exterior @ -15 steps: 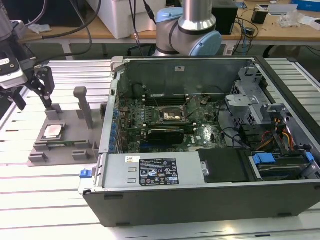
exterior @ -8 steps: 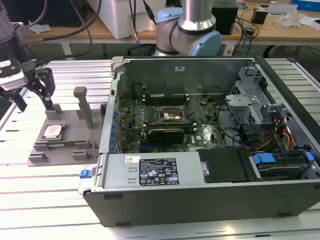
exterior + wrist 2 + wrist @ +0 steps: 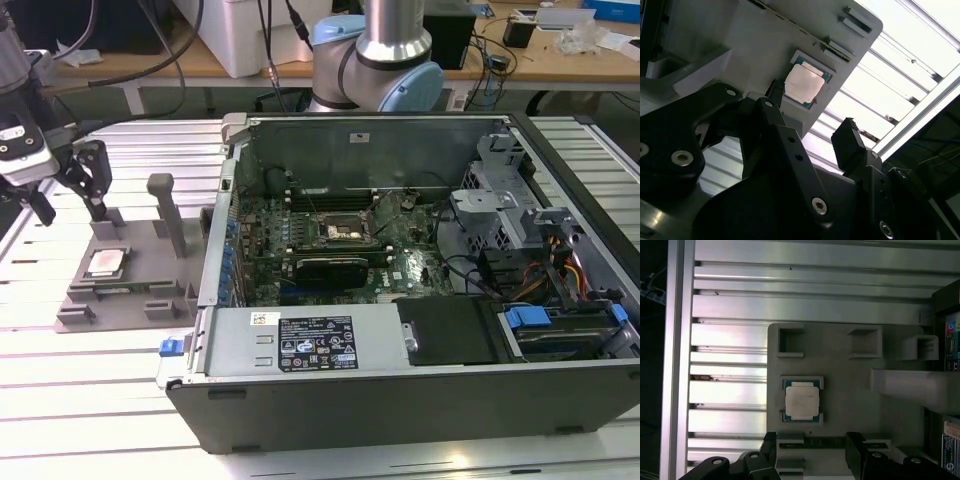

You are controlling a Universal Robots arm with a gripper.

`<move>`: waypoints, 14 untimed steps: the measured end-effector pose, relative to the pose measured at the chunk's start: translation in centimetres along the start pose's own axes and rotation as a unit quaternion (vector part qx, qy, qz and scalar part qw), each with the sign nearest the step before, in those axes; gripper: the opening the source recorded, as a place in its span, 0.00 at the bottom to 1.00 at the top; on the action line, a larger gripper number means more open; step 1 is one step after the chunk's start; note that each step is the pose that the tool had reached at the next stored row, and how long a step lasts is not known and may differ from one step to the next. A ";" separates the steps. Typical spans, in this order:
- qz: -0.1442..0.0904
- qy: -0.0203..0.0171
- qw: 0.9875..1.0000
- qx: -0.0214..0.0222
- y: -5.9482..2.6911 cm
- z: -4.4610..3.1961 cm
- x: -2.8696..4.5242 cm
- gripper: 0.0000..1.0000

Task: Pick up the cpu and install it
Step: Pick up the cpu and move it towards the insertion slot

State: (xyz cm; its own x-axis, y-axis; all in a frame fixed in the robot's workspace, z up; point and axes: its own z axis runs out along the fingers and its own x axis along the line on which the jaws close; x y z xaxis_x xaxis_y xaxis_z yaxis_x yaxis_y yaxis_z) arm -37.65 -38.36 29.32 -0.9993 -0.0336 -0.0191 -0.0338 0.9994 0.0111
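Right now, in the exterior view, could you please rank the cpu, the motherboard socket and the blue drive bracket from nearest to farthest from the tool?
1. cpu, on the grey tray by the open tool.
2. motherboard socket, inside the case.
3. blue drive bracket, at the exterior view's right.

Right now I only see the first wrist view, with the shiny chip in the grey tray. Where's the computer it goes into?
Observer: In the exterior view, an open computer case lies beside the tray, on the exterior view's right of it.
Operator: Is there a spot in there for the cpu?
Observer: Yes. A black square socket sits on the green motherboard inside the case.
Operator: Is my hand touching the cpu?
Observer: No. The hand hovers open over the tray, clear of the cpu.
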 end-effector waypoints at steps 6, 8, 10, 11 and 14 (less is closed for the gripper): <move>0.000 0.000 1.000 0.000 0.00 0.35 0.01 0.66; 0.000 0.000 1.000 0.000 -0.01 0.47 0.01 0.66; 0.000 0.000 1.000 0.000 -0.01 0.63 0.01 0.66; 0.000 0.000 1.000 0.000 -0.01 0.70 0.01 0.66; 0.000 0.000 1.000 0.000 -0.01 0.90 0.02 0.66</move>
State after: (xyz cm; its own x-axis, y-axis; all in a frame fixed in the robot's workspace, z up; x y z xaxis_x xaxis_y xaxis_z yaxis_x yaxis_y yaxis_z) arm -37.65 -38.36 28.42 -0.9993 -0.0336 -0.0191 -0.0338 0.9994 0.0111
